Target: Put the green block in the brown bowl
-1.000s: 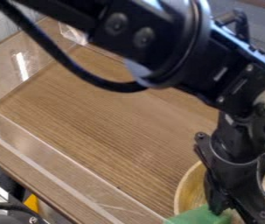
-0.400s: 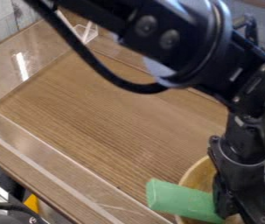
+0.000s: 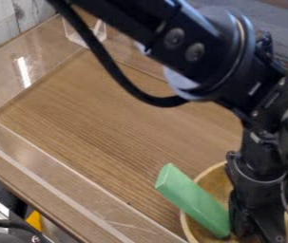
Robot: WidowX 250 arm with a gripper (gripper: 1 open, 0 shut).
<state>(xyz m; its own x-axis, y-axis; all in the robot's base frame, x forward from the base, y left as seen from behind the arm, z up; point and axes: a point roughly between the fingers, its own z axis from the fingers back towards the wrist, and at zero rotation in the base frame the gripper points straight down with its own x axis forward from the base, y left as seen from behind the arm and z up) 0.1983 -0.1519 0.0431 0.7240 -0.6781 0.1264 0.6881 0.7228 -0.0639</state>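
Wood-grain tabletop [image 3: 102,128] fills the view, fenced by clear plastic walls [image 3: 32,57] toward 9 and 11 o'clock. At about 5 o'clock the black arm [image 3: 197,57] points its tool [image 3: 245,226] straight down, beside the green block [image 3: 192,199], which slants up toward 10 o'clock. The block's lower end rests inside the brown bowl [image 3: 200,228], whose near rim the block crosses; the rest overhangs the wood.
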